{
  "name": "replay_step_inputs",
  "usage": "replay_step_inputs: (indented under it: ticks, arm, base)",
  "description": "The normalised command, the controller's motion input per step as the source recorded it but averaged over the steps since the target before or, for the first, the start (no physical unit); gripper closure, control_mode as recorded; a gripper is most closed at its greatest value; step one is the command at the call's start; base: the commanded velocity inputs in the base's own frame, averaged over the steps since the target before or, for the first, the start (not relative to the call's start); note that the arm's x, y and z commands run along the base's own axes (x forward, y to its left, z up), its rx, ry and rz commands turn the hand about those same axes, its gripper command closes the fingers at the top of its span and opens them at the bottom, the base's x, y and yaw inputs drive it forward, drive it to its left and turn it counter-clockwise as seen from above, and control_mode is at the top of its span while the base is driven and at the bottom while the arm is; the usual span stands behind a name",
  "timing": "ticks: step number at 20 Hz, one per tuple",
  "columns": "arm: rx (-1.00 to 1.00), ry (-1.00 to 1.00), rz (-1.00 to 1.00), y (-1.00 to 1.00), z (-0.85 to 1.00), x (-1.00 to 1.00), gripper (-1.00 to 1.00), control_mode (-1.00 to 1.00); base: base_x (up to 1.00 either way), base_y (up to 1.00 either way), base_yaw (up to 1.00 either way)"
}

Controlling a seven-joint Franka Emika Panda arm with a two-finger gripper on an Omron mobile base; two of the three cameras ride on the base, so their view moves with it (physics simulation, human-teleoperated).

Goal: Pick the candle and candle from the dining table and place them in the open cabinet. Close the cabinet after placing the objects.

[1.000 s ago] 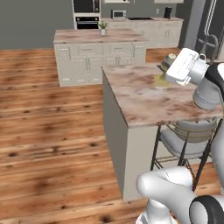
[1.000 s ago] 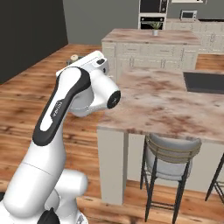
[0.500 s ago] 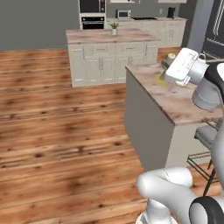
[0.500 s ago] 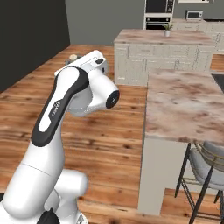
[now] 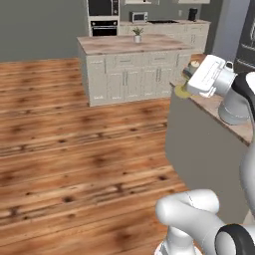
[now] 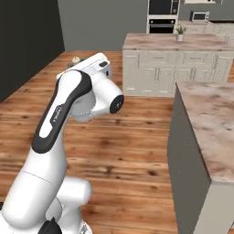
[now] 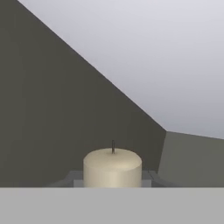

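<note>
Up high, the pincer (image 7: 112, 183) is clamped on the short cream candle (image 7: 112, 167), its dark wick upright against grey walls and pale ceiling. From the left base view, the candle (image 5: 194, 64) sits at the hand's far end, raised above the corner of the marbled surface (image 5: 224, 112).
</note>
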Motion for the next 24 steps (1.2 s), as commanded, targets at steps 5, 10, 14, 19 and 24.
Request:
replay_step_inputs:
  ticks: [5, 10, 14, 19, 24]
  arm:
    - [0.0, 0.0, 0.0, 0.0, 0.0, 0.0, 1.0, 1.0]
    - [0.0, 0.0, 0.0, 0.0, 0.0, 0.0, 1.0, 1.0]
    - [0.0, 0.0, 0.0, 0.0, 0.0, 0.0, 1.0, 1.0]
    - [0.0, 0.0, 0.0, 0.0, 0.0, 0.0, 1.0, 1.0]
    - [0.0, 0.0, 0.0, 0.0, 0.0, 0.0, 1.0, 1.0]
  base:
    - [1.0, 1.0, -0.09]
    - [1.0, 0.97, -0.05]
    - [1.0, 0.74, -0.05]
    - [1.0, 0.16, 0.08]
    - [1.0, 0.0, 0.19]
